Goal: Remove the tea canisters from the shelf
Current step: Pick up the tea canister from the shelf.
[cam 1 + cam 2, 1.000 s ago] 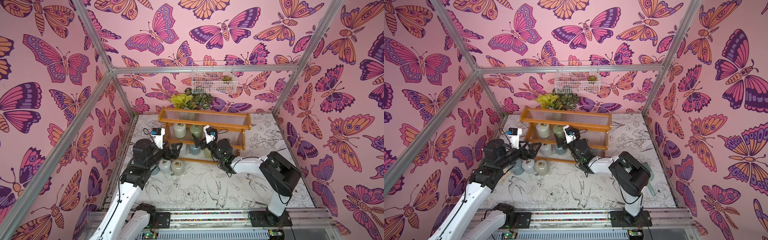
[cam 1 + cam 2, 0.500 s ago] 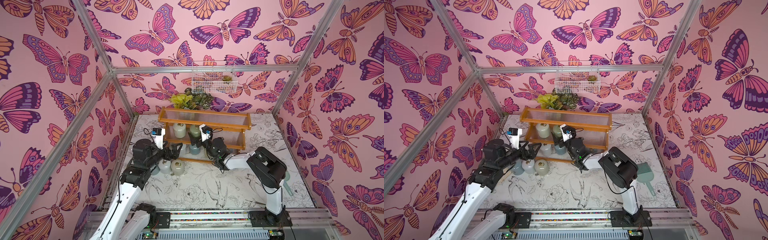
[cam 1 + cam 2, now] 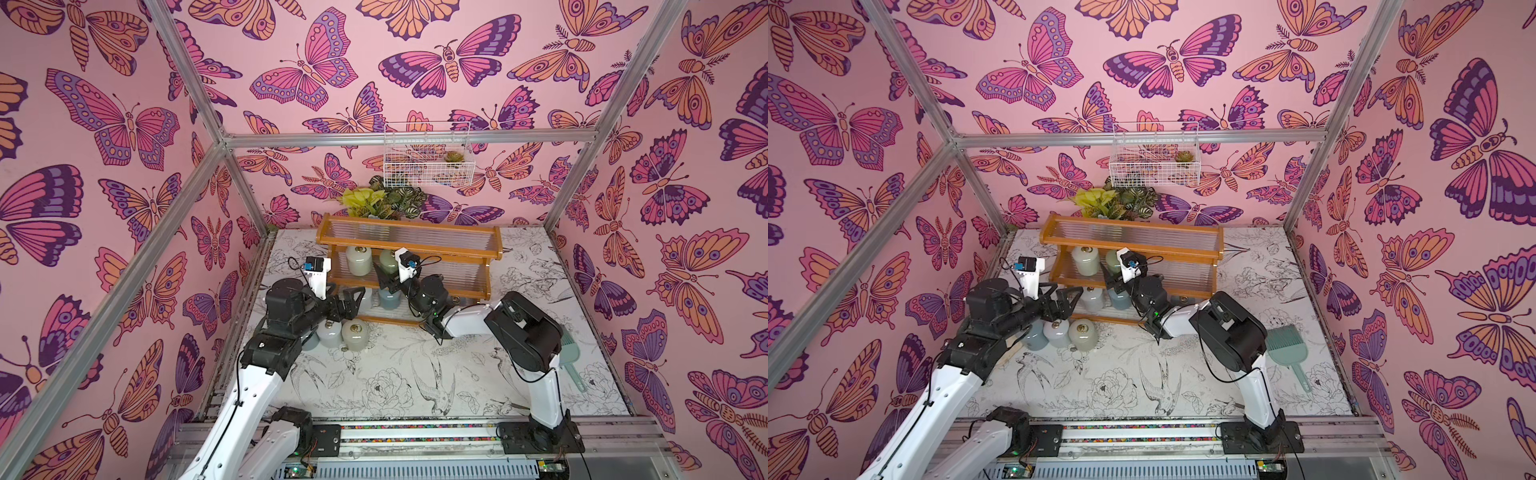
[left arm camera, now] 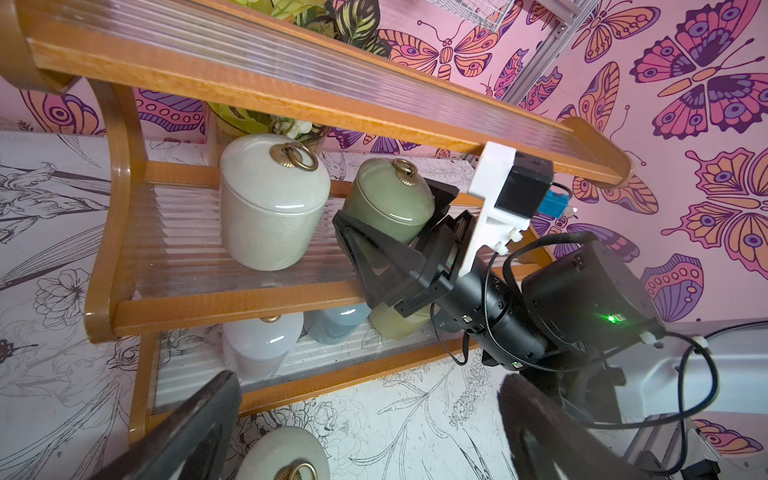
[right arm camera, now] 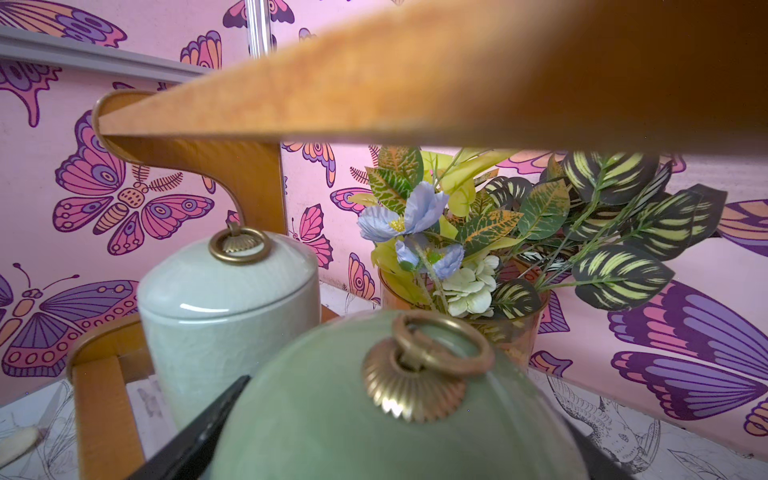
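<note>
right gripper (image 4: 394,206) around sage canister (image 4: 386,218), not yet gripped

I am finding no text, label, brand, number or sign that can be read. Nothing legible is showing on the cream tea canister (image 4: 270,208), the sage green tea canister (image 4: 386,203) or the shelf (image 4: 249,89).
</note>
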You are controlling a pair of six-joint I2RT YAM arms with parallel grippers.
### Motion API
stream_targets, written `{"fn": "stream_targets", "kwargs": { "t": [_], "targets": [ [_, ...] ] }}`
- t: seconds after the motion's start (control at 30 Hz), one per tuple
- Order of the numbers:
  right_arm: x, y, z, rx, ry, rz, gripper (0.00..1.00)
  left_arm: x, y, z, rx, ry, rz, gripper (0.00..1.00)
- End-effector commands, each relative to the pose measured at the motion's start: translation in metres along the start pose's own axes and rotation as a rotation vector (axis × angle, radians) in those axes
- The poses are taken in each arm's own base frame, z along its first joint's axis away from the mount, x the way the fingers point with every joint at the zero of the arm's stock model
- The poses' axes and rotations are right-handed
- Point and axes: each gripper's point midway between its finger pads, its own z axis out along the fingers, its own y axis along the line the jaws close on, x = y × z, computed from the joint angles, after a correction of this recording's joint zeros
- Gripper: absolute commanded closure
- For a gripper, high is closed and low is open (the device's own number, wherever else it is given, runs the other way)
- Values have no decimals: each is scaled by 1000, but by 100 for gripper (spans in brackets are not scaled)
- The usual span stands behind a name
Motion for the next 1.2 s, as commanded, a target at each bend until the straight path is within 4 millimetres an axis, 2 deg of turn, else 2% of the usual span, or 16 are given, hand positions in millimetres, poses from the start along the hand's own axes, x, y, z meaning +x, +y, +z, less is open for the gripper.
{"fn": "stream_targets", "kwargs": {
  "t": [0.0,0.2,0.33,0.8,1.17],
  "targets": [
    [6,-18,7,59,8,16,18,-4,-6,-3,21,-9,27,0],
    [0,-17,5,51,-10,19,30,-3,-6,-4,16,-12,26,0],
    [-8,-16,1,35,-29,12,33,-2,-5,-4,11,-11,24,0],
    [-59,-4,-26,-62,-108,-19,33,-2,-5,-6,8,-18,24,0],
    [-77,17,-55,-210,-155,17,33,-3,-3,-6,-2,-23,25,0]
  ]
}}
